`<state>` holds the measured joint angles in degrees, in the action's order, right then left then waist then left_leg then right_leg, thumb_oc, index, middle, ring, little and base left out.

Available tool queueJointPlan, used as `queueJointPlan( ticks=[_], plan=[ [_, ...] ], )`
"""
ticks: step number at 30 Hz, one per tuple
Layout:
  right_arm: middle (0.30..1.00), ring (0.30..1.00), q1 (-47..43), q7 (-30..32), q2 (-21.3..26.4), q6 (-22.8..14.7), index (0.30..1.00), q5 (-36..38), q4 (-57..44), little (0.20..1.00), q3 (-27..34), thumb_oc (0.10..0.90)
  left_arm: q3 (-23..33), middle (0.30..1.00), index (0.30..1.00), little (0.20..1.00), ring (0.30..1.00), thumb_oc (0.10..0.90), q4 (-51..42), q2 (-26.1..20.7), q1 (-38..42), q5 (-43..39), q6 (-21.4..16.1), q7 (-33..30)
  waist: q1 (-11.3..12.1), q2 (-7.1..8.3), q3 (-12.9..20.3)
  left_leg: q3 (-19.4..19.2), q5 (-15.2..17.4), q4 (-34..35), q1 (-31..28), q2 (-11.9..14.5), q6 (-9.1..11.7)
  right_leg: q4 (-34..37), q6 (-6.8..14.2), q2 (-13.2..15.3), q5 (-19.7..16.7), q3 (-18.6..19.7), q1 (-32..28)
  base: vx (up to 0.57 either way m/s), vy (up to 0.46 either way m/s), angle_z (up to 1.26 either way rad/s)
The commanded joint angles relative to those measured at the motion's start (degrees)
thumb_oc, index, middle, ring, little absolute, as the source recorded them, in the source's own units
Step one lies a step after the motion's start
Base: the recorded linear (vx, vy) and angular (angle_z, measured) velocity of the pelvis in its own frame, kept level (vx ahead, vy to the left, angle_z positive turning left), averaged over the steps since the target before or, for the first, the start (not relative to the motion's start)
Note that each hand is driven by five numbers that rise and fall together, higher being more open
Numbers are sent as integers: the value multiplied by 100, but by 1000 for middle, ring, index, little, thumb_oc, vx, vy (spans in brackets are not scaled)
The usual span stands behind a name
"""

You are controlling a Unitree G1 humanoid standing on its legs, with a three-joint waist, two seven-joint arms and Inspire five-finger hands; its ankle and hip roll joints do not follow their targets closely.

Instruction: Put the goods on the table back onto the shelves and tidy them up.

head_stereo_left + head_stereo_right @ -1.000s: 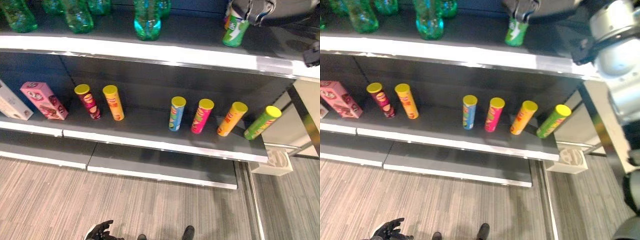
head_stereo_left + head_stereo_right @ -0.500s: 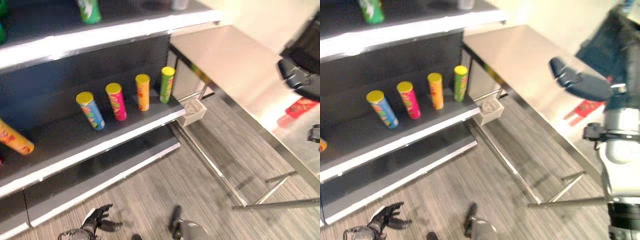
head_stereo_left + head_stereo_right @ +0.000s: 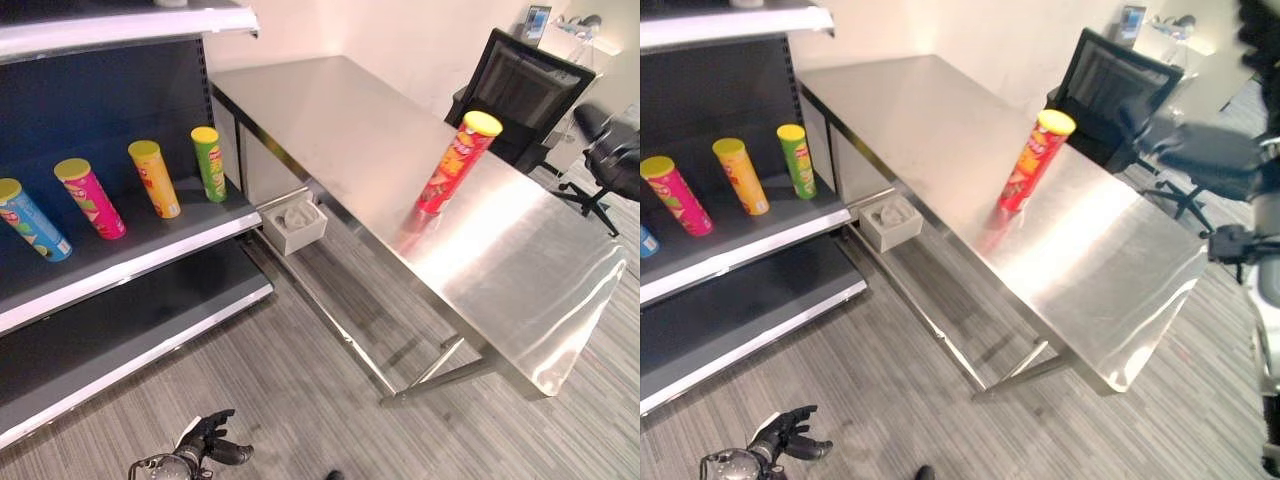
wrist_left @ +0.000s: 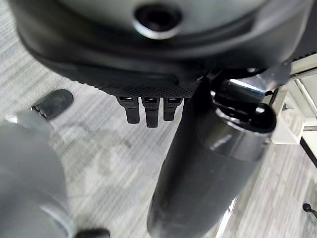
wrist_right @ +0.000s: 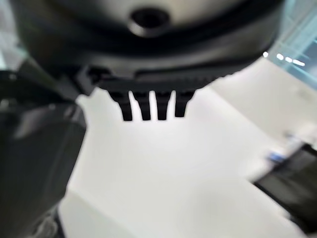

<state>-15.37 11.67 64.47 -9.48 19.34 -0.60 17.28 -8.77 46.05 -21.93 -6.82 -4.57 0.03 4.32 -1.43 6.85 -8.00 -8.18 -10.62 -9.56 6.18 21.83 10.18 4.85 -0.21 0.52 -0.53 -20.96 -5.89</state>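
Table (image 3: 520,270): shiny brushed metal, v. reflective. Shelves (image 3: 120,260): matt dark. Red can (image 3: 455,165): glossy. Floor (image 3: 300,390): matt wood-grain.

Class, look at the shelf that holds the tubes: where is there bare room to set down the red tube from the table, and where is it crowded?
The red tube stands on the table. Bare shelf board runs in front of the tube row, and gaps separate the pink tube, orange tube and green tube. Right of the green tube, the shelf soon ends.
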Motion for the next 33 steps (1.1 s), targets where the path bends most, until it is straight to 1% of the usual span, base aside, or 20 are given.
queueJointPlan(
  ticks=[1, 2, 4, 5, 6, 9, 10, 12, 13, 15, 16, 18, 19, 21, 22, 23, 24, 26, 29, 33],
  plan=[
    [900, 900, -1087, 116, 469, -300, 900, 152, 98, 900, -357, 800, -83, 900, 900, 900, 900, 800, -306, -395, 9, -213, -292, -76, 697, -4, -21, 576, 1002, 670, -240, -1478, -387, 15, 838, 610, -15, 112, -63, 36, -7, -89],
    [900, 900, -1270, 110, 425, -294, 900, 118, 188, 900, -565, 800, -112, 900, 900, 900, 900, 800, -288, -368, -5, -203, -295, -58, 756, -29, -17, 720, 964, 738, -128, -1728, -429, 15, 836, 585, -30, 187, -54, 50, 18, -98],
    [900, 900, -1570, 177, 295, -300, 900, -15, 339, 900, -876, 800, -212, 900, 900, 900, 900, 800, -272, -357, -23, -155, -323, -42, 856, -117, 2, 1000, 851, 892, 59, -2106, -507, 15, 844, 505, -26, 352, -27, 98, 75, -70],
    [900, 900, -1726, 211, 102, -264, 900, -143, 441, 900, -1026, 800, -316, 900, 900, 900, 900, 800, -247, -297, -27, -127, -325, 3, 777, -280, 84, 1118, 881, 1069, -175, -2170, -600, 15, 837, 415, 19, 575, -50, 200, 220, -115],
    [900, 900, -1661, 239, -56, -247, 900, -197, 435, 900, -988, 800, -387, 900, 900, 900, 900, 800, -161, -261, -30, -70, -330, 15, 694, -341, 195, 1053, 838, 1274, -404, -2182, -605, 15, 856, 443, 46, 624, -106, 174, 214, -108],
    [900, 900, -1643, 188, -172, -214, 900, -239, 417, 900, -1050, 800, -384, 900, 900, 900, 900, 800, -112, -255, -38, -66, -340, 11, 673, -348, 238, 955, 835, 1393, -559, -2189, -616, 15, 878, 501, 44, 715, -146, 119, 143, -53],
    [900, 900, -1691, 173, -207, -163, 900, -322, 460, 900, -1140, 800, -317, 900, 900, 900, 900, 800, -31, -248, -75, -61, -346, 15, 666, -344, 270, 819, 896, 1426, -699, -2189, -669, -22, 916, 573, 26, 823, -167, 94, 124, -37],
    [900, 900, -1693, 160, -240, -161, 900, -324, 442, 900, -1152, 800, -285, 900, 900, 900, 900, 800, 25, -237, -92, -51, -344, 3, 671, -347, 271, 766, 929, 1426, -764, -2195, -699, -62, 930, 608, 35, 885, -176, 84, 133, -62],
    [900, 900, -1681, 179, -270, -146, 900, -407, 474, 900, -1159, 800, -239, 900, 900, 900, 900, 800, 103, -233, -123, -62, -333, -22, 707, -339, 265, 682, 1011, 1418, -860, -2227, -806, -394, 964, 700, 107, 990, -81, 84, 179, -63],
    [900, 900, -1644, 206, -375, -152, 900, -458, 488, 900, -1116, 800, -222, 900, 900, 900, 900, 800, 103, -248, -185, -37, -318, -15, 771, -364, 209, 597, 1068, 1400, -946, -2249, -913, -1073, 1034, 804, 172, 991, 168, 51, 156, -38],
    [900, 900, -1683, 200, -390, -90, 900, -561, 444, 900, -1116, 800, -134, 900, 900, 900, 900, 800, 121, -268, -197, -26, -305, -49, 754, -357, 30, 527, 1116, 1388, -1105, -2251, -1034, -1946, 1219, 926, -243, 1032, 565, 9, 126, -54],
    [900, 900, -1761, 233, -425, -118, 900, -496, 498, 900, -1166, 800, -95, 900, 900, 900, 900, 800, 103, -311, -200, -47, -294, -87, 760, -398, -116, 496, 1134, 1377, -1204, -2208, -1113, -2638, 1313, 1047, -435, 1051, 913, -7, 86, -42],
    [900, 900, -1775, 234, -424, -122, 900, -495, 505, 900, -1178, 800, -90, 900, 900, 900, 900, 800, 99, -309, -202, -47, -291, -87, 760, -392, -119, 490, 1135, 1376, -1201, -2217, -1116, -2679, 1317, 1059, -421, 1065, 939, 25, 23, -15],
    [900, 900, -1773, 170, -437, -94, 900, -454, 580, 900, -1239, 800, -55, 900, 900, 900, 900, 800, 17, -343, -237, -31, -294, -80, 790, -373, -90, 524, 1243, 1412, -1323, -2163, -1073, -2452, 1257, 1287, -393, 933, 1046, 117, -69, -5],
    [900, 900, -1799, 109, -383, -92, 900, -317, 726, 900, -1322, 800, -86, 900, 900, 900, 900, 800, -1, -363, -157, -75, -313, -85, 762, -323, -90, 733, 1295, 1446, -1341, -2140, -980, -1600, 1186, 1221, -339, 1022, 981, 251, -199, 9],
    [900, 900, -1709, 63, -327, -49, 900, -192, 773, 900, -1285, 800, -132, 900, 900, 900, 900, 800, 17, -387, -145, 11, -296, -56, 767, -147, 26, 838, 1334, 1446, -1300, -2210, -917, -495, 1231, 1193, -403, 1210, 642, 211, -177, 22],
    [900, 900, -1684, 61, -333, -41, 900, -194, 757, 900, -1267, 800, -134, 900, 900, 900, 900, 800, 16, -392, -151, 13, -296, -56, 761, -141, 33, 847, 1334, 1445, -1299, -2212, -917, -469, 1233, 1194, -414, 1198, 626, 171, -138, 74],
    [900, 900, -1507, 10, -373, -76, 900, -110, 708, 900, -1154, 800, -80, 900, 900, 900, 900, 800, 112, -299, -225, 3, -286, -41, 759, -51, 200, 872, 1372, 1456, -1331, -2168, -880, -319, 1246, 1156, -551, 1156, 472, 147, -89, 75],
    [900, 900, -1510, -127, -310, -39, 900, 41, 787, 900, -1263, 800, -93, 900, 900, 900, 900, 800, 170, -217, -281, -27, -289, -11, 777, -37, 328, 949, 1405, 1456, -1342, -2094, -810, -59, 1223, 1093, -564, 992, 237, 103, -74, 49],
    [900, 900, -1636, -260, -227, 34, 900, 25, 957, 900, -1554, 800, -148, 900, 900, 900, 900, 800, 201, -145, -349, -23, -273, 38, 831, -26, 386, 1011, 1408, 1456, -1348, -1992, -733, 6, 1183, 1040, -476, 877, 103, 45, -46, 18]
  ],
)
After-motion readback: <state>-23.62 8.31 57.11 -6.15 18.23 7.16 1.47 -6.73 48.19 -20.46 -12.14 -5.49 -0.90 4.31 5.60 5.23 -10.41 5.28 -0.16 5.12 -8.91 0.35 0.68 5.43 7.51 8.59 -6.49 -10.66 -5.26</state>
